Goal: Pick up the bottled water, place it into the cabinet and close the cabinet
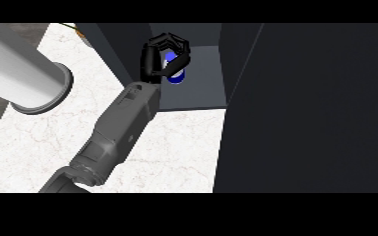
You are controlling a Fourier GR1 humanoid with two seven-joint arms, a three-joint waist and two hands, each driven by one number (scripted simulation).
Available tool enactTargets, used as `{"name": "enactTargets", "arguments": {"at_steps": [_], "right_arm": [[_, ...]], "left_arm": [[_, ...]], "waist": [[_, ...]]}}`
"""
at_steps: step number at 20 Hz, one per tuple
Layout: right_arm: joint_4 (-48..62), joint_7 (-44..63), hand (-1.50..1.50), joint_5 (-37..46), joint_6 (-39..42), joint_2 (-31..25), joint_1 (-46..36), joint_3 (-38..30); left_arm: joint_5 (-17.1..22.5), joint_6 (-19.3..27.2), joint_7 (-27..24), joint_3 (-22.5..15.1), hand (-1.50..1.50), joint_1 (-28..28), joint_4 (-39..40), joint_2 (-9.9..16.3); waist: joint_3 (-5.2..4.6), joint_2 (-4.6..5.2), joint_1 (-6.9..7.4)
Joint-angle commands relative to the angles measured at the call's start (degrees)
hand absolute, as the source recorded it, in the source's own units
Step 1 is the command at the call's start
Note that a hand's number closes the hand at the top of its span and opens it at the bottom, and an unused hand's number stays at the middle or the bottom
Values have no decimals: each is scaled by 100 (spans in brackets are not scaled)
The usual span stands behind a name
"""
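White marbled table [170, 145], near; beyond, black robot hand [164, 55] curled round white and blue water bottle [175, 76], inside dark open cabinet [203, 87], for placing.

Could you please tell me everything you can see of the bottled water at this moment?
Little of the bottled water shows: a bright blue patch between the fingers and a white and blue rounded end below them. The black hand curls round it and hides most of it, so its full shape and tilt cannot be told. It is held inside the open dark cabinet, over the grey shelf floor; whether it rests on the shelf is unclear.
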Motion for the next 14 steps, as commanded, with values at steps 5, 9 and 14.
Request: {"name": "enactTargets", "arguments": {"at_steps": [5, 9, 14], "right_arm": [[-200, 27, -150, 578, -117, -84, 205, 261], [-410, 301, -150, 462, -201, -184, 92, -43], [-543, -68, -150, 662, -248, -483, 510, 228]], "left_arm": [[823, -930, 492, -755, 150, 911, -1341, 8], [859, -998, 1016, -1182, 150, 1506, -2550, 8], [801, -1264, 1100, -1394, 150, 2850, -3954, 269]], "waist": [[14, -109, 221], [16, -129, 368], [19, -178, 430]]}}
